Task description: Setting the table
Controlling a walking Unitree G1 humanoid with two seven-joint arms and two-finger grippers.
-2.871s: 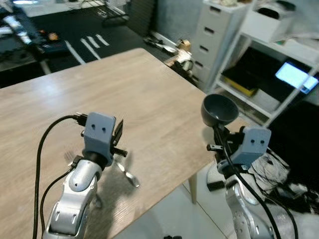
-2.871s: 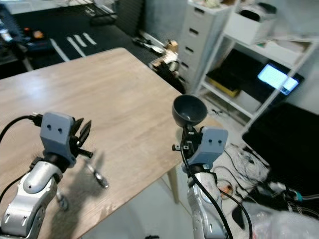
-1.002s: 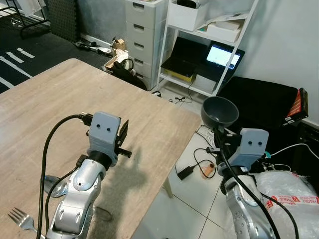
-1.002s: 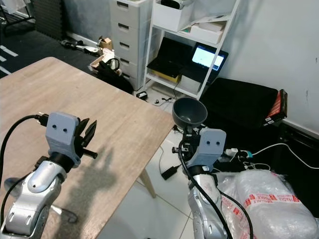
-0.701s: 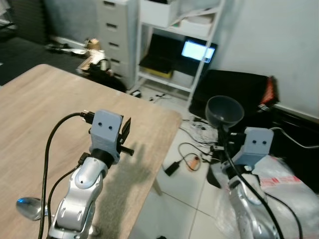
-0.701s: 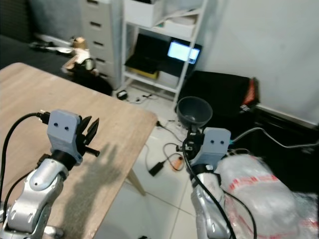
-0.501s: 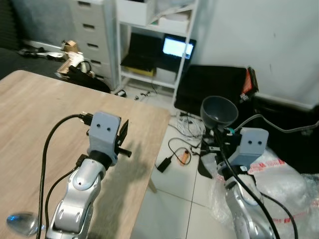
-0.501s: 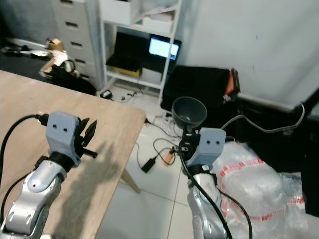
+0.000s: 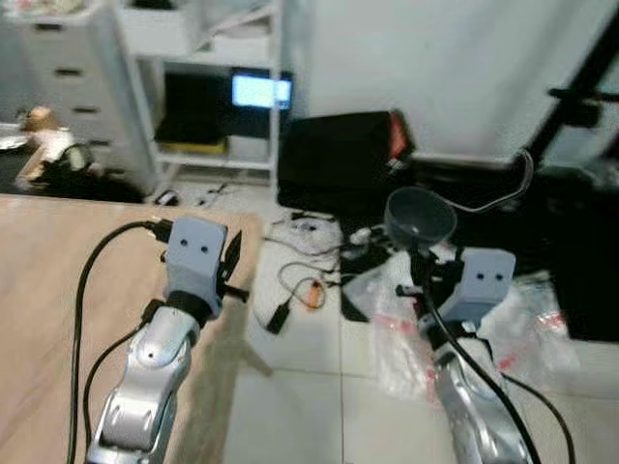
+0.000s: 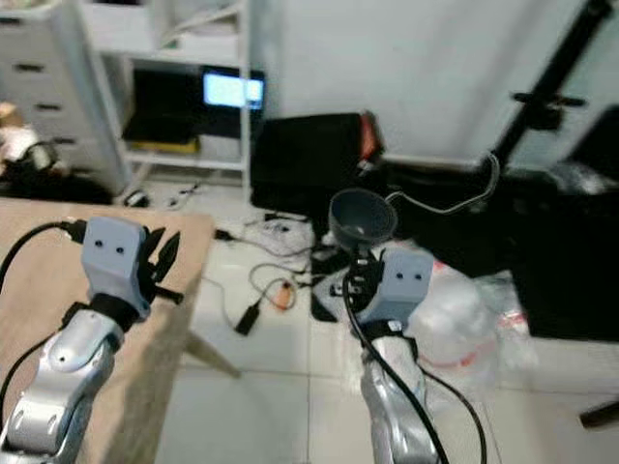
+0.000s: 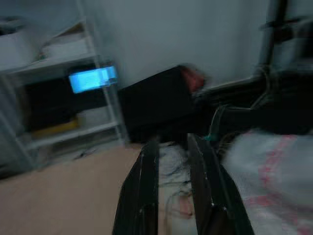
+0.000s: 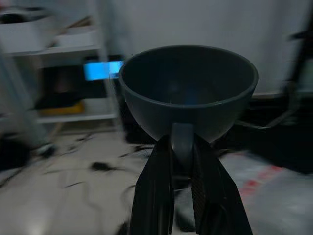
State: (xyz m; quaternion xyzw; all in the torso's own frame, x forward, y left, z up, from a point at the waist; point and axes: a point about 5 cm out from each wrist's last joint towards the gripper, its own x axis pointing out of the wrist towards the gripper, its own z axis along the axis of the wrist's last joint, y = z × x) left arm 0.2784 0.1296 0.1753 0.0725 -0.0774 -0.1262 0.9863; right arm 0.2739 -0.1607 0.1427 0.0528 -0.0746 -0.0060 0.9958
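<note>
My right gripper [image 9: 423, 268] is raised in front of me over the tiled floor, shut on the handle of a dark grey cup-like bowl [image 9: 420, 215]. The bowl stands upright above the fingers, and the right wrist view shows it [image 12: 188, 88] close up with the handle pinched in my right gripper [image 12: 182, 144]. My left gripper [image 9: 232, 263] hovers over the right corner of the wooden table [image 9: 48, 300]. Its fingers are slightly apart with nothing between them, as the left wrist view [image 11: 173, 144] shows. The views are blurred.
A white shelf with a lit screen [image 9: 255, 90] and grey drawers [image 9: 68, 58] stand against the wall. A black bag [image 9: 334, 155], cables [image 9: 295, 290] and a clear plastic sack [image 9: 527, 324] lie on the floor. A black stand [image 10: 561, 97] rises at the right.
The whole picture has swung right, so the table has slid to the left edge and the spoon and fork have left the view. Both arms keep their pose, bowl still held.
</note>
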